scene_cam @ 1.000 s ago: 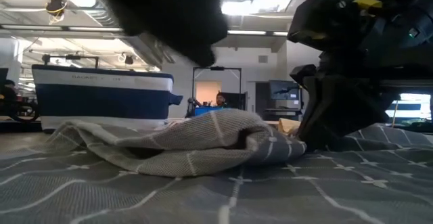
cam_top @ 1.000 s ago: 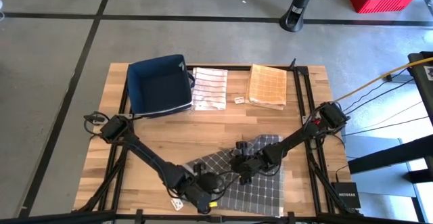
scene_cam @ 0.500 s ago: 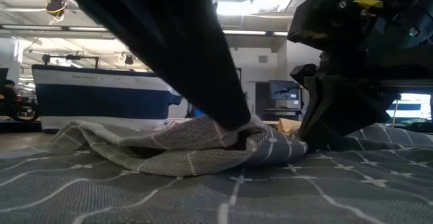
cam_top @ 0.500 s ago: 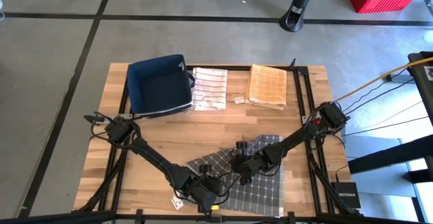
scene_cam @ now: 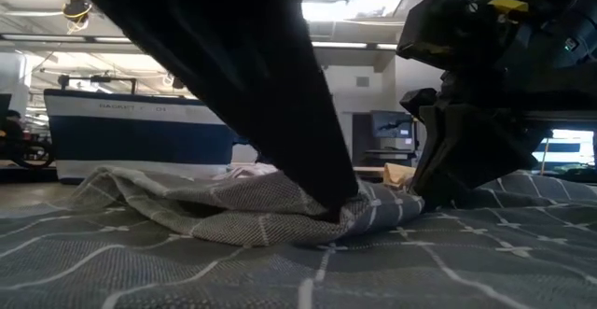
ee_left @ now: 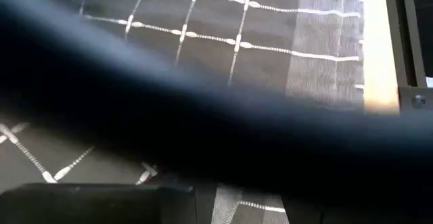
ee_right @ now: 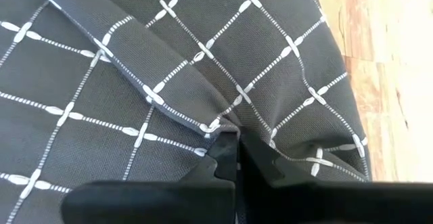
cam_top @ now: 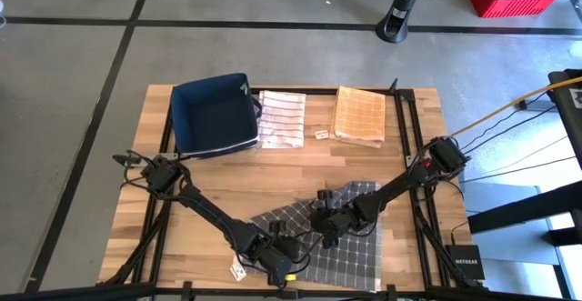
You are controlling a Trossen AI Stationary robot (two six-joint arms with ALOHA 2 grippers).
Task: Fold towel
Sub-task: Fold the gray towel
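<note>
A grey towel with a white grid (cam_top: 341, 237) lies at the near middle of the wooden table, partly folded. Its left part is bunched into a low ridge (scene_cam: 233, 202). My left gripper (cam_top: 285, 254) has come down at the towel's left near edge. In the low view its dark tip (scene_cam: 328, 189) stands on the right end of that ridge. My right gripper (cam_top: 326, 225) is shut, low on the towel's middle (ee_right: 236, 151), and shows at the right of the low view (scene_cam: 457, 164). My right gripper pinches the towel between its two fingers where a raised fold line (ee_right: 214, 128) ends at the fingertips. The fingers slant down from the far right. The cloth around them lies on the table, slack, with creases running toward the tips.
At the far side of the table stand a dark blue bin (cam_top: 214, 115), a folded striped towel (cam_top: 282, 119) and a folded orange checked towel (cam_top: 361, 115), with a small tag (cam_top: 321, 135) between them. A white label (cam_top: 239, 270) lies near the front edge.
My left gripper has come down and toward the right onto the towel's bunched ridge, rolling as it went. The ridge, a rounded hump before, now sits lower under it. My right gripper has kept still.
</note>
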